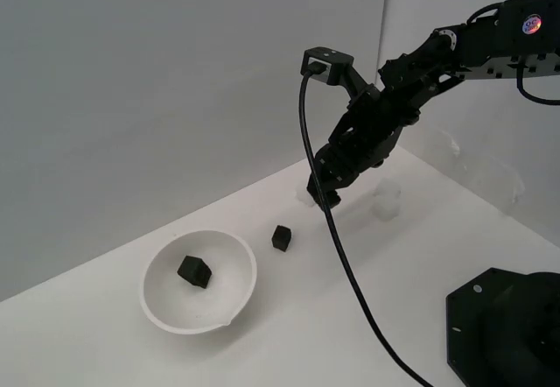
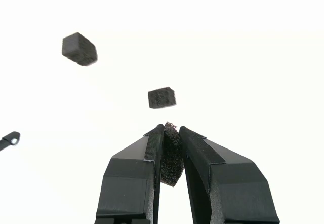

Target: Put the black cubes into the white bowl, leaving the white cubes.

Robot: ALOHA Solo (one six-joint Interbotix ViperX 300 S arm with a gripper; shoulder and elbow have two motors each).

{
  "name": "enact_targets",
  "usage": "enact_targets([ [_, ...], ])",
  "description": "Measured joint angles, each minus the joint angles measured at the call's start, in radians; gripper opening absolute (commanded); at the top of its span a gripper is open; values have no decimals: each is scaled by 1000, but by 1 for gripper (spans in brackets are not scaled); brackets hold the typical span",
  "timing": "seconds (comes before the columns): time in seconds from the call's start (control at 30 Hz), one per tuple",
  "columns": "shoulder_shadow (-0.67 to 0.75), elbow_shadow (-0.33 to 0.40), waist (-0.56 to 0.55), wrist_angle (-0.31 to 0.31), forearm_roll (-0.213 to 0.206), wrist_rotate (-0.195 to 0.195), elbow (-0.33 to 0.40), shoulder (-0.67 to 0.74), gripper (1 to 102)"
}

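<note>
- Your gripper (image 2: pixel 171 135) is clamped narrow on a black cube (image 2: pixel 171 155); the wrist view shows the dark, rough block pinched between the two fingers (image 2: pixel 132 178), with only its edge showing in the slit.
- In the exterior view that gripper (image 1: pixel 325 196) hangs above the table (image 1: pixel 105 334), well to the exterior view's right of the white bowl (image 1: pixel 164 308) and farther back; the held cube is hidden there by the fingers.
- You have one black cube in the bowl (image 1: pixel 194 270), lying on the bowl's inner floor, slightly tilted.
- Another black cube on the table (image 1: pixel 281 237) sits just beyond the bowl's rim toward the exterior view's right, between the bowl and the gripper, touching neither.
- The wrist view shows these two cubes as blurred dark blocks ahead of the fingertips; the bowl itself is washed out there.
- Faint white cubes (image 1: pixel 386 203) lie farther from the bowl than the gripper, toward the exterior view's right; you cannot count them reliably against the white surface.
- The arm's black base (image 1: pixel 507 326) stands well apart from the bowl, at the exterior view's right edge.
</note>
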Motion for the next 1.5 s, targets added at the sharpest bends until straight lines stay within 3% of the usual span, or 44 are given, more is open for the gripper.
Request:
enact_targets([
  [0.33, 11, -44, -121, 2, 0, -80, -43, 14, 3],
  [0.73, -20, -124, -279, -23, 0, -137, -123, -18, 3],
  [1.23, -261, -270, -486, -97, -17, -141, -272, -261, 4],
  [1.3, -287, -279, -492, -98, -31, -141, -279, -285, 13],
  [1.4, -301, -293, -492, -100, -52, -141, -293, -301, 41],
  [1.5, -316, -298, -492, -100, -74, -141, -298, -314, 58],
])
